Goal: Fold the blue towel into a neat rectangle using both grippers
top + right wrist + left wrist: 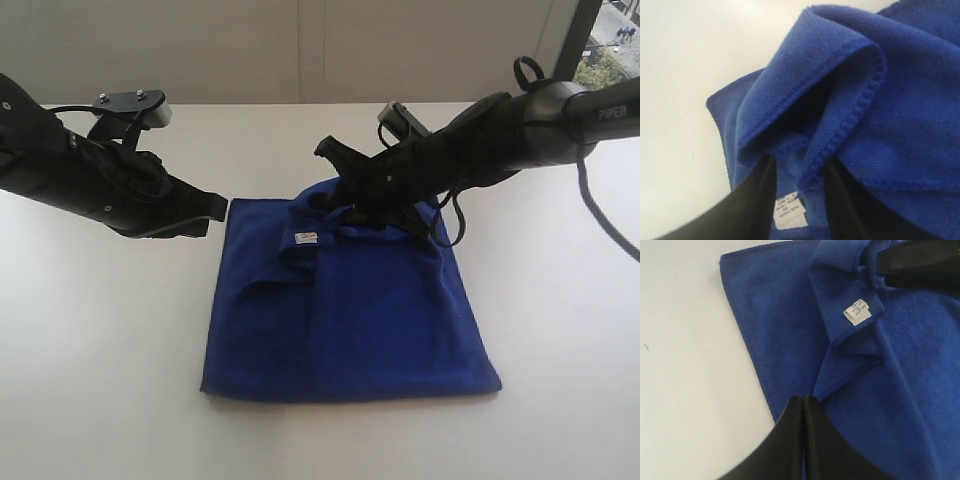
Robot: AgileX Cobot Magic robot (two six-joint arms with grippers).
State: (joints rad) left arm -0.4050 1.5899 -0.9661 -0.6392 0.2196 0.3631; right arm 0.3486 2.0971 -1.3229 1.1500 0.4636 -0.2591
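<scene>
The blue towel (380,310) lies folded in the middle of the white table (100,330), its white label (307,237) on a loose flap near the far edge. My right gripper (345,192) sits over that far edge, open, with a raised, rumpled fold (840,75) standing between its fingers (762,187) and the label (790,211) lying below them. My left gripper (218,208) is shut and empty at the towel's far left corner; in the left wrist view its tips (805,399) hover above the towel's edge (747,350), and the label (857,311) is visible.
The table runs on bare to the left, right and front of the towel. A pale wall (300,50) stands behind the table. A window (610,40) shows at the far right corner.
</scene>
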